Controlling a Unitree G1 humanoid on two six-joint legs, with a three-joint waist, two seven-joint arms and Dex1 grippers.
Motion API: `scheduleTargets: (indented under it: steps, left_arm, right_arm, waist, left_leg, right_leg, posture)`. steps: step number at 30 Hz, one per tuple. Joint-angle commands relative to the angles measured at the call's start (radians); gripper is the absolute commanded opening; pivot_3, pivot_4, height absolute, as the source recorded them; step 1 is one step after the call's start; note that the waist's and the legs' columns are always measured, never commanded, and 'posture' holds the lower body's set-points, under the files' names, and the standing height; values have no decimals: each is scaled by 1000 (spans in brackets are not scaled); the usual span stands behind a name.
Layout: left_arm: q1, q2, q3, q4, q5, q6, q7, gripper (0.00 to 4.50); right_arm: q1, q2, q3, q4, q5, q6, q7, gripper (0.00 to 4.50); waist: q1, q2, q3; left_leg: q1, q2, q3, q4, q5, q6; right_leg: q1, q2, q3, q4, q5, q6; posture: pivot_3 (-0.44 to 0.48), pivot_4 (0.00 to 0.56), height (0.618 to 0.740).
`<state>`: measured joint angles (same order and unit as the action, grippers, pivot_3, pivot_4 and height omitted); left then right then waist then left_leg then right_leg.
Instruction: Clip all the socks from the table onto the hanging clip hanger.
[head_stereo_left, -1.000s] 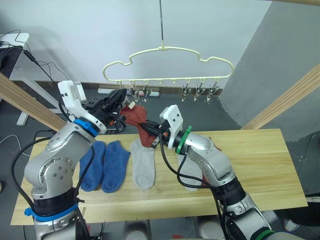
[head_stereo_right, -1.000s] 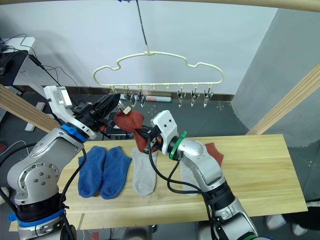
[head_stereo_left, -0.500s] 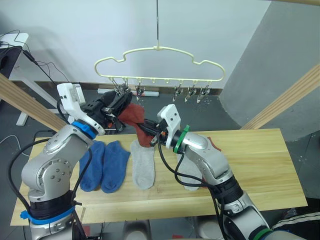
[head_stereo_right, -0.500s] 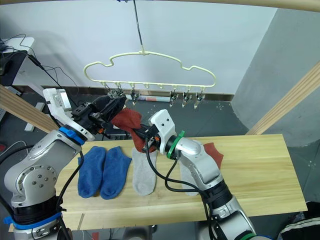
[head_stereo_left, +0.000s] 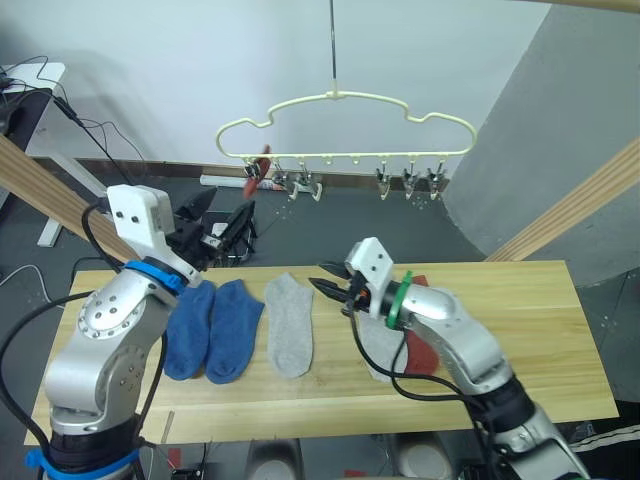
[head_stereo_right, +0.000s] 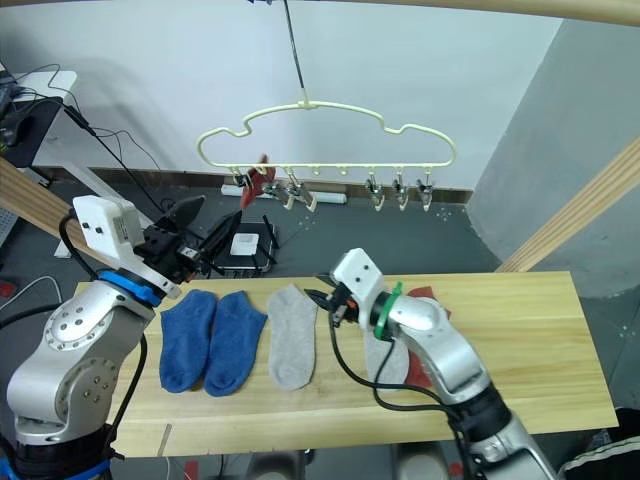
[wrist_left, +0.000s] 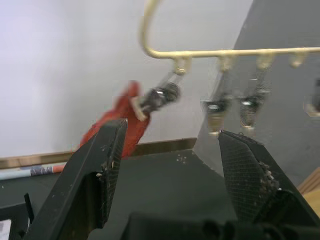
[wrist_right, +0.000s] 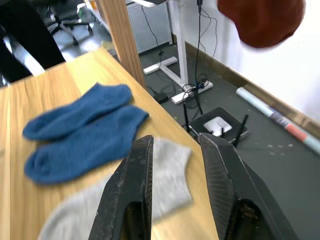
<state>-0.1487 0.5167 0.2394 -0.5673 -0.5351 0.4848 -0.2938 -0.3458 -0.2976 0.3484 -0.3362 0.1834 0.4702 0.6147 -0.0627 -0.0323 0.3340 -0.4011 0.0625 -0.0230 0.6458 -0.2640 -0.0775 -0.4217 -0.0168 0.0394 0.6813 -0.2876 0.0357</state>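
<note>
The cream clip hanger (head_stereo_left: 345, 100) hangs above the table (head_stereo_left: 520, 300). One rust red sock (head_stereo_right: 262, 178) dangles from its leftmost clip, also seen in the left wrist view as sock (wrist_left: 117, 122). My left gripper (head_stereo_right: 208, 222) is open and empty, below and left of that sock. My right gripper (head_stereo_left: 325, 280) is open and empty, low over the table. Two blue socks (head_stereo_left: 210, 320) and a grey sock (head_stereo_left: 290, 322) lie flat. A second grey sock (head_stereo_left: 378, 345) and a red sock (head_stereo_left: 425, 352) lie partly under my right arm.
Slanted wooden poles stand at the left (head_stereo_left: 40, 185) and right (head_stereo_left: 590, 190). Behind the table, cables and a small black box (head_stereo_right: 240, 250) lie on the dark floor. Several other clips (head_stereo_left: 405, 182) hang bare.
Both grippers have let go of the red sock, opened and drawn back down. The sock now hangs from the leftmost clip. The hanger has swung.
</note>
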Motion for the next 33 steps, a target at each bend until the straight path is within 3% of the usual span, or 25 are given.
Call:
scheduleTargets:
  steps: [1,8,17,20,22,23,33]
  left_arm:
    - [25,-29,-14,-50,50,-62,11,3218]
    - [49,-109,-105,-17,161,-188,0,3218]
    - [-29,-215,-152,125,259,-314,24,3218]
    - [-46,-234,-145,147,245,-313,24,2618]
    - [-54,-237,-143,155,240,-315,17,1860]
    - [-56,-240,-144,155,238,-306,18,1695]
    - [-93,-247,-147,179,258,-292,36,1695]
  right_arm:
    - [11,-41,-108,-148,74,-4,30,1472]
    - [51,-187,-370,-329,260,125,36,1472]
    - [93,-259,-470,-413,316,212,-38,1472]
    - [103,-269,-476,-431,330,226,-51,1501]
    - [105,-275,-477,-435,337,231,-57,1501]
    - [106,-277,-478,-437,340,234,-61,1501]
    - [90,-294,-482,-438,372,243,-86,1501]
  waist:
    - [0,0,0]
    - [5,0,0]
    - [-4,0,0]
    - [-13,0,0]
    - [-21,0,0]
    - [-22,0,0]
    - [-26,0,0]
  left_leg:
    - [0,0,0,0,0,0]
    - [0,0,0,1,0,0]
    - [0,-1,0,1,0,1]
    - [0,-1,0,1,0,1]
    - [0,-1,0,1,0,1]
    - [0,-1,0,1,0,1]
    - [0,-1,0,2,0,1]
  right_leg:
    - [0,0,0,0,0,0]
    - [1,1,0,-1,1,1]
    - [1,1,1,0,1,1]
    - [1,1,1,-1,1,1]
    - [1,1,1,-1,1,1]
    - [1,1,1,-1,1,1]
    - [1,1,1,0,1,1]
  posture:
    - [-104,332,740]
    - [-143,323,740]
    - [-195,324,740]
    - [-203,327,740]
    - [-206,333,740]
    - [-207,334,740]
    - [-210,335,740]
